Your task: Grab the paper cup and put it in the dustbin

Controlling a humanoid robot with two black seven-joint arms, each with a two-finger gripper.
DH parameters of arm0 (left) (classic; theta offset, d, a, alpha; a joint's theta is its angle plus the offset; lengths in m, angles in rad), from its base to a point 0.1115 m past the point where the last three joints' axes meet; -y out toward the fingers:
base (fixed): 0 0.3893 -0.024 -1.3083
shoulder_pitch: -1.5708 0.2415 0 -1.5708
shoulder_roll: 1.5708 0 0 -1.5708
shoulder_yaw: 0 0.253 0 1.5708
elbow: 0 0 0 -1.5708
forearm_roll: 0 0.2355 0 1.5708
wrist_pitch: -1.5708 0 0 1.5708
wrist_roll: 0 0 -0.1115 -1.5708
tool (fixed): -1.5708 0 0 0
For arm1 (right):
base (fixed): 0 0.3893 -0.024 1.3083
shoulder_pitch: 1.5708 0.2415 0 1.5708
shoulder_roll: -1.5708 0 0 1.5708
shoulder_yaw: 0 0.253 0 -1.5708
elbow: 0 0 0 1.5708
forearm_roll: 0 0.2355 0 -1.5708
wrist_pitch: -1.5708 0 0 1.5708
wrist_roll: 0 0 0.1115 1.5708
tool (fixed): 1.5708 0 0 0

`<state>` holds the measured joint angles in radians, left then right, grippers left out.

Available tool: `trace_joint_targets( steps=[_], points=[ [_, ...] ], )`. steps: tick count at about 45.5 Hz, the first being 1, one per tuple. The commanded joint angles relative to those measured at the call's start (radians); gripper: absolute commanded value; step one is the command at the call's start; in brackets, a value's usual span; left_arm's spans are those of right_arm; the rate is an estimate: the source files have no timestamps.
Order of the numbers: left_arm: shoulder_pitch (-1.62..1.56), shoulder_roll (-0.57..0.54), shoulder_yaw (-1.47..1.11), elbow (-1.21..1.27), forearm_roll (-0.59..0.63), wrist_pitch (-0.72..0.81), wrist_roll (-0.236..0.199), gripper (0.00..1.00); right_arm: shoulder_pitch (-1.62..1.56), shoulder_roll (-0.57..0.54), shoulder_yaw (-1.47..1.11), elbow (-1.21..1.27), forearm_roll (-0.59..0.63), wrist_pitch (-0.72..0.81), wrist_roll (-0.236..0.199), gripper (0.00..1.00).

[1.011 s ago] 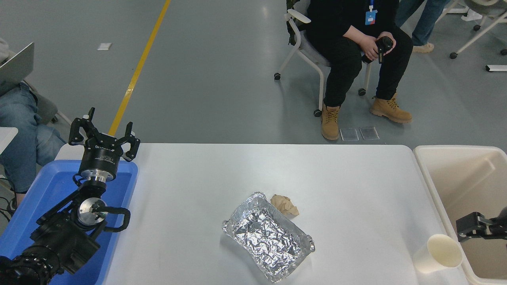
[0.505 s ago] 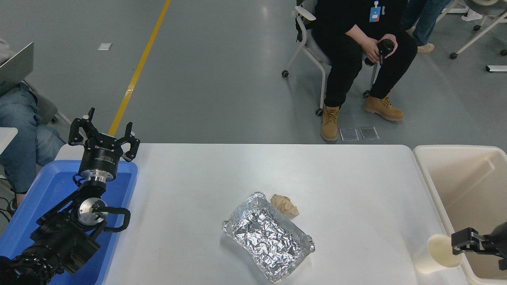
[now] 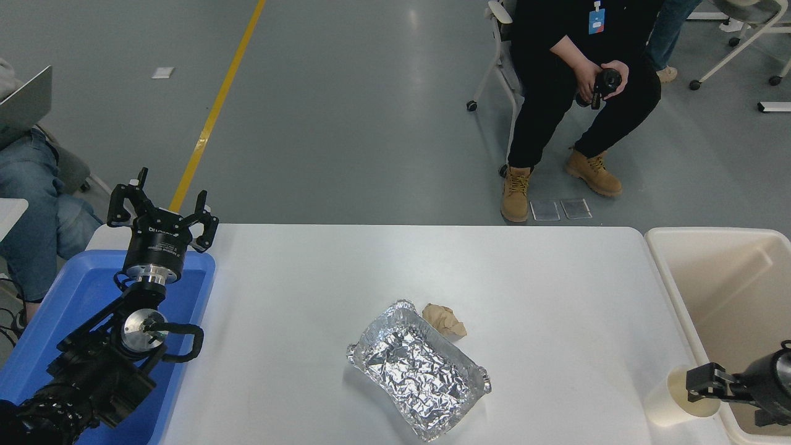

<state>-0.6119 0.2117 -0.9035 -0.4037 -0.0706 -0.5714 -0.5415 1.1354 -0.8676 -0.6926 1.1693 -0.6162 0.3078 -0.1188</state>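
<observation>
The paper cup (image 3: 666,405), plain cream-white, stands upright near the table's front right corner, close to the dustbin. The dustbin (image 3: 661,259) is a large beige tub at the table's right edge, and nothing shows inside it. My right gripper (image 3: 697,381) comes in from the right edge, low over the dustbin's near wall, with its tip at the cup's mouth, covering part of the rim. I cannot see how its jaws stand. My left gripper (image 3: 162,209) is parked at the lower left above the blue bin, open and empty.
A crinkled foil tray (image 3: 420,371) lies at the table's middle front, with a crumpled tan paper ball (image 3: 444,319) touching its far corner. A blue bin (image 3: 80,290) sits at the left edge. A person sits on a chair (image 3: 503,55) beyond the table.
My right gripper has moved down and left from above the dustbin to the cup's mouth. The cup has not moved. The seated person has rolled to the right.
</observation>
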Motion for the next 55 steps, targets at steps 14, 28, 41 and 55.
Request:
trace_joint_targets(
  steps=[14, 28, 41, 55],
  points=[
    [0.000, 0.000, 0.000, 0.000, 0.000, -0.001, 0.000, 0.99, -0.054, 0.058, 0.053, -0.033, -0.066, -0.093, 0.034, 0.00],
    [0.000, 0.000, 0.000, -0.001, 0.000, -0.001, 0.000, 0.99, 0.116, -0.034, 0.070, 0.088, -0.063, -0.079, 0.034, 0.00],
    [0.001, 0.000, -0.002, -0.001, 0.000, -0.001, 0.000, 0.99, 0.283, -0.117, 0.070, 0.214, -0.063, -0.050, 0.034, 0.00],
    [0.000, 0.000, -0.002, -0.001, 0.000, -0.001, 0.000, 0.99, 0.441, -0.157, 0.070, 0.263, -0.056, -0.004, 0.034, 0.00]
  ],
)
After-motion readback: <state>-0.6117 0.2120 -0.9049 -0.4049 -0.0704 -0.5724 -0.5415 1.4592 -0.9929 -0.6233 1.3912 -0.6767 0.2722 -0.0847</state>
